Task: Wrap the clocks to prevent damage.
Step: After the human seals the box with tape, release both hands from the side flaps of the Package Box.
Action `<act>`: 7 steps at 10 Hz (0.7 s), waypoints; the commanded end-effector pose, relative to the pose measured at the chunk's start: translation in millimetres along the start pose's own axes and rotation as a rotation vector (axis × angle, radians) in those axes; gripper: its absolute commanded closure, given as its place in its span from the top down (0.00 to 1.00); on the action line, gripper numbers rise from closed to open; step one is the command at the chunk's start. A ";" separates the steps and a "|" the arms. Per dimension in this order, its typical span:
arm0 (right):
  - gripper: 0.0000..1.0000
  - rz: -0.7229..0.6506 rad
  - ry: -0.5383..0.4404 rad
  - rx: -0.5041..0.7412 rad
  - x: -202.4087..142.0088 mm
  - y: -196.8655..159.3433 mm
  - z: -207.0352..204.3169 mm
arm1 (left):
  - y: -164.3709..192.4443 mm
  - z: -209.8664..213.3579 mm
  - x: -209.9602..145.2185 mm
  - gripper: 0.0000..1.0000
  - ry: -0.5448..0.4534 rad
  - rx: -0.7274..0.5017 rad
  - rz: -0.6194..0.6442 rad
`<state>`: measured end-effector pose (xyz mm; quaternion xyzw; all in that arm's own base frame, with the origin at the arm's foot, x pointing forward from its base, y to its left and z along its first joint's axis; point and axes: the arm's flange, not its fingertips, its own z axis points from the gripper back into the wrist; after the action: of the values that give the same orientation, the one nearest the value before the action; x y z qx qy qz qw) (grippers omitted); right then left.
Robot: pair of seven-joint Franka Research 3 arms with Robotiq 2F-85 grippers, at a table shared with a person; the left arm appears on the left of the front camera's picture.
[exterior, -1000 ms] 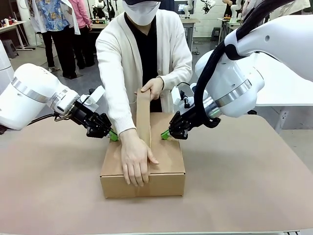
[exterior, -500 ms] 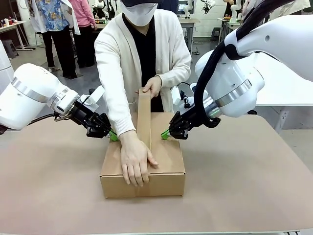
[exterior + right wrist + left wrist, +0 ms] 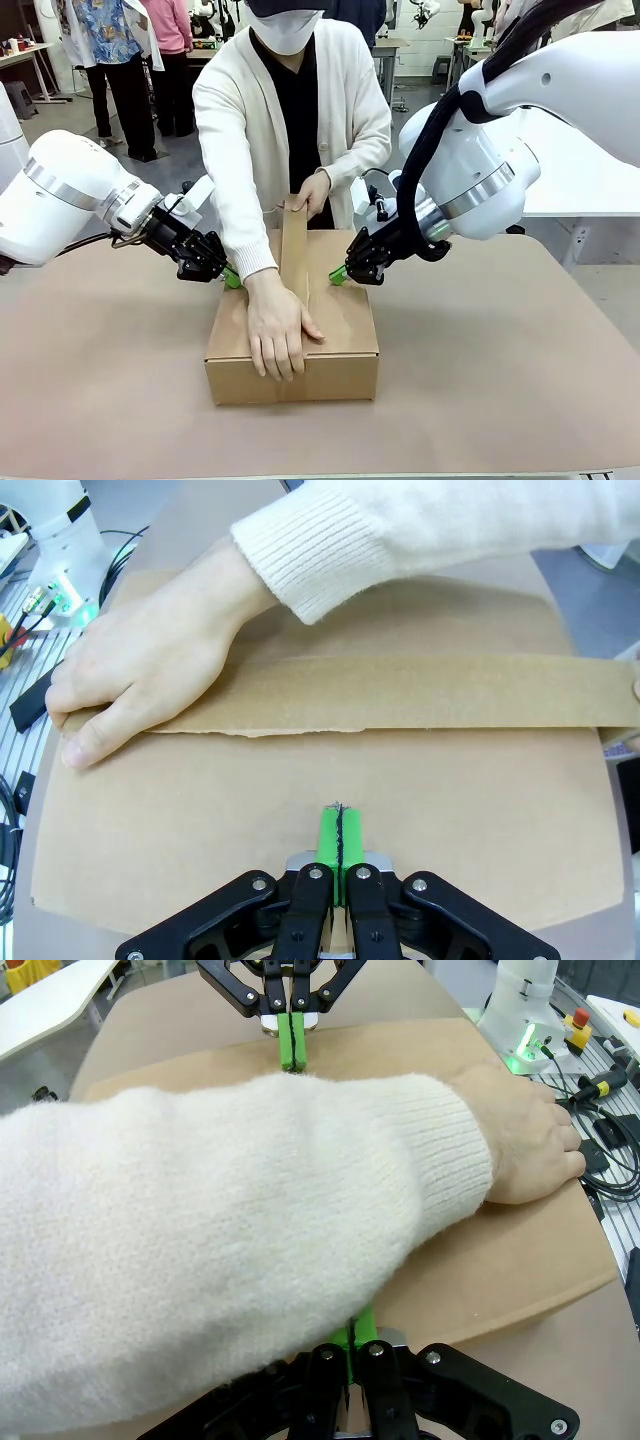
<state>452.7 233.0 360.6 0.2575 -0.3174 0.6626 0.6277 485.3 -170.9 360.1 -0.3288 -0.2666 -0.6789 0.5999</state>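
A: Left hand (image 3: 231, 277) and right hand (image 3: 337, 275) both have fingers pressed together, holding nothing, tips down on the carton (image 3: 340, 345) top at either side.

B: And the clocks?

A: Can't see them; I'd guess they're inside the carton, which sits mid-counter (image 3: 500, 400).

B: Risks?

A: If either hand slips, the flaps could spring up and the tape (image 3: 292, 245) would land crooked or wrinkle. The person's palm (image 3: 280, 330) pins its near end.

B: Views differ?

A: The right wrist view shows the tape's ragged edge along the seam; the left wrist view shows mostly sleeve (image 3: 200, 1230); the front view shows the strip rising.
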 end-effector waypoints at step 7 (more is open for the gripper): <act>0.01 -0.012 -0.003 -0.001 -3.5 1.9 -2.9 | 0.2 -2.3 -2.6 0.01 -0.010 -0.001 0.002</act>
<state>452.7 233.1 360.6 0.2575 -0.3174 0.6626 0.6277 485.2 -170.9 360.1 -0.3289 -0.2666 -0.6789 0.5999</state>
